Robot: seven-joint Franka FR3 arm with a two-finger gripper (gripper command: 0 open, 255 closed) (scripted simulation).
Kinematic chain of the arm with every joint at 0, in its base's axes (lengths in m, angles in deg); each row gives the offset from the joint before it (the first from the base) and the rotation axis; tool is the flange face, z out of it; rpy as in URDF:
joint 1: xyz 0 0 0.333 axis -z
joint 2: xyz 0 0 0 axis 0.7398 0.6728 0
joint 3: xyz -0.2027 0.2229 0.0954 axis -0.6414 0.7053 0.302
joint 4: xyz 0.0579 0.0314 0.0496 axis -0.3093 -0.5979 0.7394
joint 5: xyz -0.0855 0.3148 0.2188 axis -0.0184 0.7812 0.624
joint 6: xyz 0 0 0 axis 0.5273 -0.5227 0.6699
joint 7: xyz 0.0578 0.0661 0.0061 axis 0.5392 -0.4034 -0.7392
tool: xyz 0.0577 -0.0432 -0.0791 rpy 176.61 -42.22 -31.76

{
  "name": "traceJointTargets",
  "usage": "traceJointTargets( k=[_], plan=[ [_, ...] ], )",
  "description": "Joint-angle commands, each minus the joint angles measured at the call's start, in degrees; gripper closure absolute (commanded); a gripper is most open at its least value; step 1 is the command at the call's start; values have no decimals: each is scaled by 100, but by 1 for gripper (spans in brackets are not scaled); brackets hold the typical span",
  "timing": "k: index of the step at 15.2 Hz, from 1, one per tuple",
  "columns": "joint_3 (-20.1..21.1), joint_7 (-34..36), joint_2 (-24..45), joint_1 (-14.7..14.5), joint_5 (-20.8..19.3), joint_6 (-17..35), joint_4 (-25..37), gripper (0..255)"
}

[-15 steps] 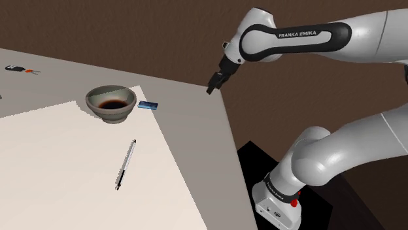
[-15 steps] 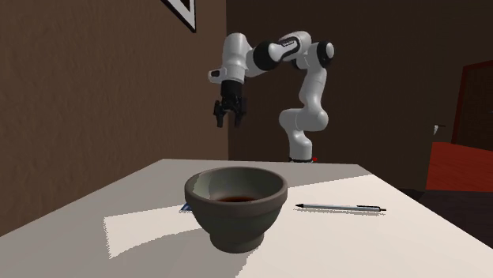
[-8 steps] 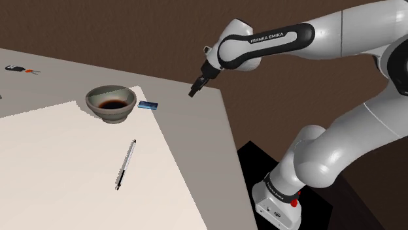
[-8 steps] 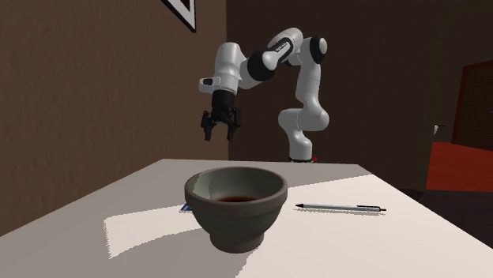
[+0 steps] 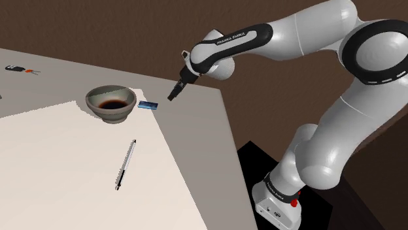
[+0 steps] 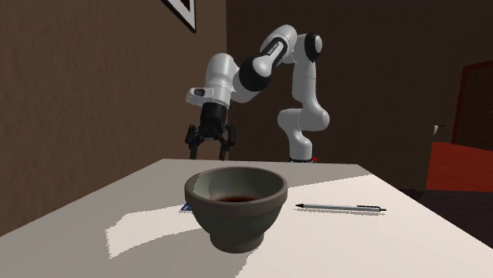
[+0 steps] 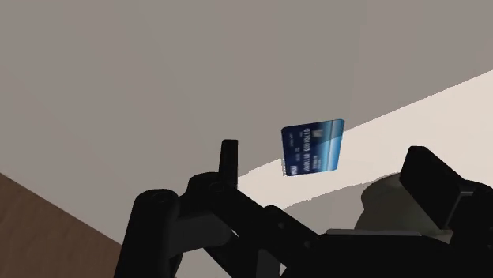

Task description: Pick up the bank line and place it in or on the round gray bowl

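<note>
A small blue bank card (image 5: 148, 105) lies flat on the table just to the shoulder view's right of the round grey bowl (image 5: 111, 103), which has a dark stain at its bottom. My gripper (image 5: 174, 93) hangs open above the table, a little right of the card and touching nothing. From the second exterior view the bowl (image 6: 235, 207) stands in front, a blue corner of the card (image 6: 186, 208) peeks out beside it, and the gripper (image 6: 210, 148) hovers behind with fingers spread. In the wrist view the card (image 7: 314, 147) lies ahead between the two fingers (image 7: 229, 158).
A silver pen (image 5: 126, 163) lies on the pale table part in front of the bowl. A small dark item with a red tip (image 5: 16, 68) sits far left. The table edge (image 5: 229, 131) runs close behind the gripper; the stand (image 5: 278, 202) is lower right.
The arm has swung to the shoulder view's left and come down, bringing the open gripper from past the table corner to just above the table near the card.
</note>
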State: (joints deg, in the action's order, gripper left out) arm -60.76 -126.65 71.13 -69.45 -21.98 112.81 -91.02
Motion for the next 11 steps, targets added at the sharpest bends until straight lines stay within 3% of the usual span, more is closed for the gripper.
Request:
traceJointTargets(
  k=[1, 7, 11],
  plan=[
    [59, -590, 396, -96, 482, 147, 319, 0],
    [525, -2104, 1422, -86, 1625, 400, 1287, 0],
    [668, -2351, 1777, -61, 1849, 526, 1550, 0]
  ],
)
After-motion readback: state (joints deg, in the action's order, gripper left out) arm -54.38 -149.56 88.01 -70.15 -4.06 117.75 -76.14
